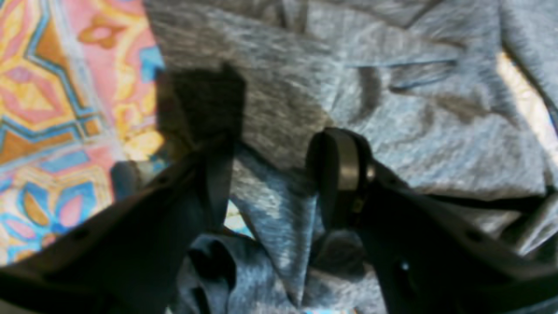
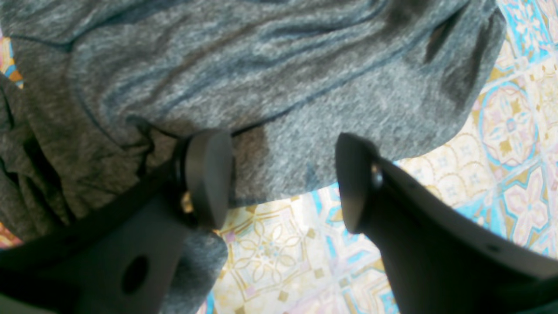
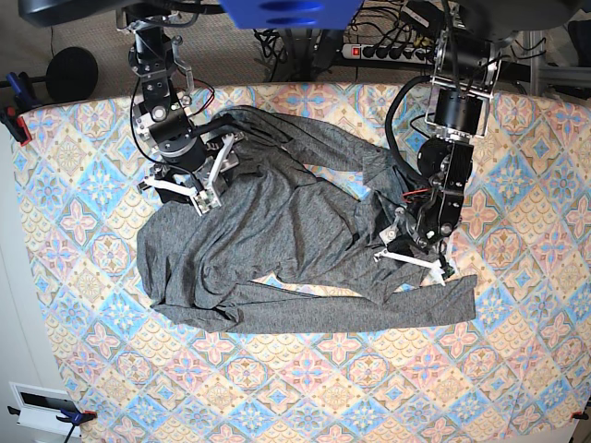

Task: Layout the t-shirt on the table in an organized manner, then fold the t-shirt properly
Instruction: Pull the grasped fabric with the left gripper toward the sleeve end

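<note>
Across the worktop (image 3: 83, 360) centre: t-shirt (image 3: 277, 249) rumpled, not yet flat | left end effector (image 1: 270, 174), 3 o'clock: open above a fabric fold, likely for spreading | right end effector (image 2: 283, 174), 10 o'clock: released, straddling the hem edge

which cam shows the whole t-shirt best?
Base view: the full t-shirt shows, crumpled across the table, between both arms. The left wrist view shows only blurred folds by its gripper; the right wrist view shows only a hem edge.
</note>
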Action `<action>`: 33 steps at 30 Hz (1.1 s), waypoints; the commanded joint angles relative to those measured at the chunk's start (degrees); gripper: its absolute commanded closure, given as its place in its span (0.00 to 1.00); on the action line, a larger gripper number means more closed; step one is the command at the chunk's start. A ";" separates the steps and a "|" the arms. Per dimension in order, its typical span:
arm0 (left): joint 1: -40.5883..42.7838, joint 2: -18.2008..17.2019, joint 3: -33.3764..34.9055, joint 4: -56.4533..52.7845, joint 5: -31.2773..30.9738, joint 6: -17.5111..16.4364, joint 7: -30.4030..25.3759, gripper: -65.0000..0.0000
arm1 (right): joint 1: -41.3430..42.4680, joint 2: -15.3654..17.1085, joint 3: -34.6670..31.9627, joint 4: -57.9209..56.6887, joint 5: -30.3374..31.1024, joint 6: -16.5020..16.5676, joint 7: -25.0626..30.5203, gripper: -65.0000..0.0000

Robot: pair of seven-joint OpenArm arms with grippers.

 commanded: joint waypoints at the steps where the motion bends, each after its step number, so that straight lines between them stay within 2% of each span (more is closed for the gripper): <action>1: -1.39 0.00 0.14 0.91 0.29 -0.32 -0.58 0.54 | 0.57 0.21 0.14 0.89 0.03 -0.23 1.14 0.43; 4: -1.30 0.00 0.40 0.91 0.29 -0.32 -0.58 0.55 | 0.57 0.21 0.14 0.89 0.03 -0.23 1.14 0.43; 10: -0.07 -2.02 2.51 4.69 -0.15 -0.32 -1.02 0.75 | 0.57 0.21 0.14 0.89 0.03 -0.23 1.14 0.43; 12: 1.33 -2.90 2.34 8.39 0.03 -3.44 -0.75 0.80 | 0.57 0.21 0.14 0.89 0.03 -0.23 1.14 0.43; 14: 2.48 -3.60 2.43 10.85 0.03 -4.32 -0.75 0.84 | 0.57 0.21 0.14 0.89 0.03 -0.23 1.14 0.43; 26: 4.32 -3.69 2.08 11.46 0.29 -4.23 -0.66 0.81 | 0.57 0.12 0.14 0.89 0.03 -0.23 1.14 0.43; 29: 3.97 -3.34 0.32 8.91 0.29 -4.23 0.39 0.77 | 0.49 0.12 0.14 0.89 0.03 -0.23 1.14 0.43; 33: 2.91 -3.25 0.23 7.60 0.29 -4.23 1.89 0.64 | 0.49 0.21 0.14 0.89 0.03 -0.23 1.14 0.43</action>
